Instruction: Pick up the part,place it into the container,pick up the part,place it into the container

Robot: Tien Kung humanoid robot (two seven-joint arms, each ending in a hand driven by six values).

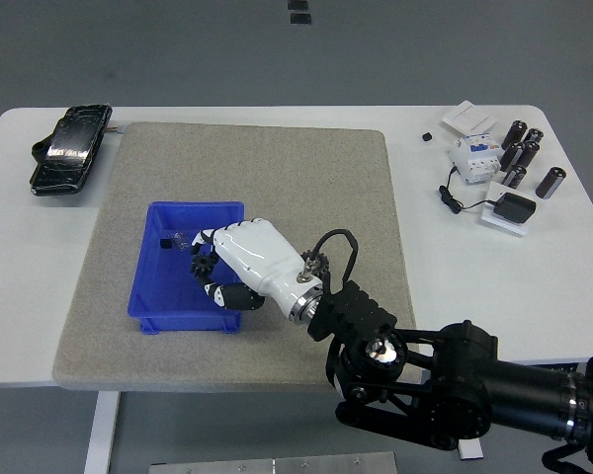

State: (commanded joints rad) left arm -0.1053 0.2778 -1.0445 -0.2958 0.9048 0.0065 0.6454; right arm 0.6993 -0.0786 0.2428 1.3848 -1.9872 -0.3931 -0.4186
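My right hand (212,279) reaches from the lower right over the right half of the blue bin (158,306). Its fingers are curled around a black toothed gear (203,267), held well above the bin floor. A small clear and black part (178,240) lies inside the bin near its far wall. The bin sits on the left part of the grey mat (306,178). The white back of the hand hides the bin's right wall. My left arm is out of view.
A black pouch (69,148) lies at the table's far left. At the far right are several dark cylinders (524,153), a white breaker (474,153), a black adapter with cord (514,209) and a white box (469,117).
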